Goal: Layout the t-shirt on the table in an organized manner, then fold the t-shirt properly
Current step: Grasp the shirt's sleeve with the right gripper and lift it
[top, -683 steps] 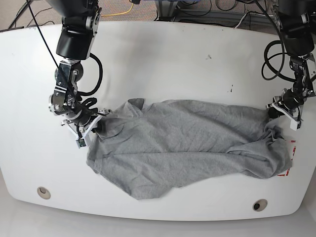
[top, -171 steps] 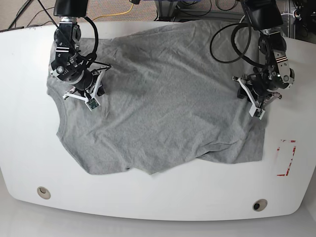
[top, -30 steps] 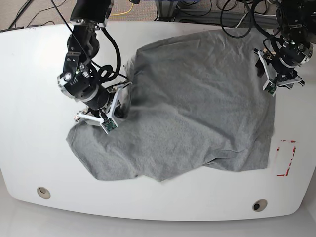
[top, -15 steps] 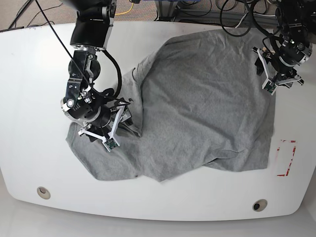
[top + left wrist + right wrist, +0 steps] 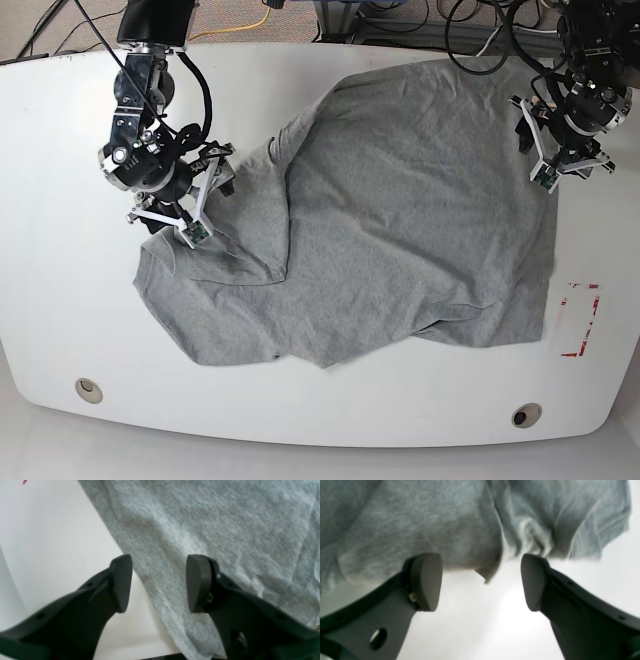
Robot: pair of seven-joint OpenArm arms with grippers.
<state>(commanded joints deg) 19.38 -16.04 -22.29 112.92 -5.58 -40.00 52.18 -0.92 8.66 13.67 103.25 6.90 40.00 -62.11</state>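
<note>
- Left wrist view: my left gripper [image 5: 158, 583] has its jaws spread wide, two dark pads with nothing between them. They straddle the edge of the one t-shirt [image 5: 225, 535], which covers the right and top of this view; the bare white surface [image 5: 50, 542] lies to the left.
- Right wrist view: my right gripper [image 5: 481, 581] also has its jaws far apart and empty. The t-shirt [image 5: 432, 525] fills the top, its rumpled edge just beyond the pads, with the surface [image 5: 480, 625] bare below.
- Base view: I count one t-shirt [image 5: 400, 220], one surface [image 5: 330, 420], two round grommet holes [image 5: 88, 389], one red tape rectangle [image 5: 580, 320] and two arms. The t-shirt lies spread but wrinkled across the middle, its long axis running diagonally from near-left to far-right. A fold ridge crosses its left part. I cannot make out which end is the collar. My right gripper [image 5: 175, 205] sits at the shirt's left edge, my left gripper [image 5: 560, 150] at its far-right edge. The tape lies just beside the shirt's near-right corner.
</note>
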